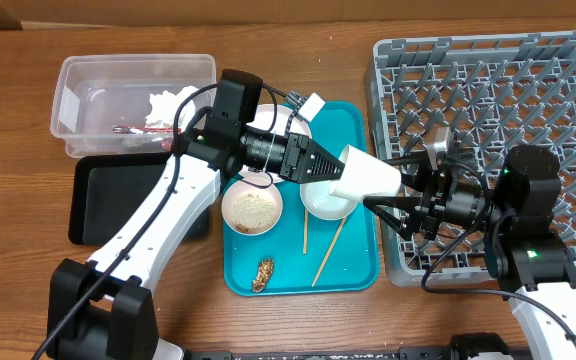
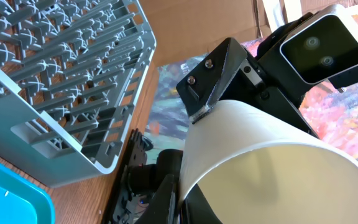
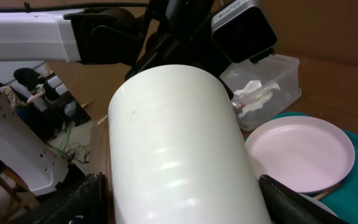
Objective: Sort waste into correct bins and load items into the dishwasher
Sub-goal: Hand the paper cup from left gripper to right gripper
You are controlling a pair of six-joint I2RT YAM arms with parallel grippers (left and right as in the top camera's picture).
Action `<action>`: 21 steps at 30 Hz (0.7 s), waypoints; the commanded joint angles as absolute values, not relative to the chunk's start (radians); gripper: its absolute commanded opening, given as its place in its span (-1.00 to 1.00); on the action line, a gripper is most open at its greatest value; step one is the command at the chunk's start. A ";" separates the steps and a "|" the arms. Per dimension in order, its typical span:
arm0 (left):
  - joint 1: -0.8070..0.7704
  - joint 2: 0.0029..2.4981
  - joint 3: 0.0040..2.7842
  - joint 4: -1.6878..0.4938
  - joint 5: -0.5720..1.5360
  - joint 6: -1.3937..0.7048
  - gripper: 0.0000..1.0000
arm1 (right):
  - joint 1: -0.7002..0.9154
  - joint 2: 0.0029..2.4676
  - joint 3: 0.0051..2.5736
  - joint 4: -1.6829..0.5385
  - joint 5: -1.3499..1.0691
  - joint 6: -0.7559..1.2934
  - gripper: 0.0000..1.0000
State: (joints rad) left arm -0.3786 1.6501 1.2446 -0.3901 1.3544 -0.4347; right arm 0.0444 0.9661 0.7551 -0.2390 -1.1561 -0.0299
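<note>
One cup (image 1: 366, 175) hung tilted above the teal tray's (image 1: 353, 120) right edge, beside the rack (image 1: 488, 90). The left gripper (image 1: 330, 165) pinched its rim. The right gripper (image 1: 388, 187) straddled its body, though whether it was gripping I could not tell. Tray and rack sat on a brown wooden worktop (image 1: 8, 130).

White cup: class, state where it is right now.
In the overhead view the white cup is held aloft between the left gripper and right gripper, over the right edge of the teal tray, beside the grey rack.
</note>
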 commanded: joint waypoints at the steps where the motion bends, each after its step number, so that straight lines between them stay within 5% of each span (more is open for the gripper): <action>1: -0.382 1.656 1.259 -0.388 1.349 -0.414 -0.92 | 0.044 0.966 0.779 -0.237 -1.211 -0.031 0.61; 21: -0.382 1.656 1.259 -0.389 1.327 -0.415 -0.92 | 0.044 0.999 0.779 -0.301 -1.244 -0.031 0.37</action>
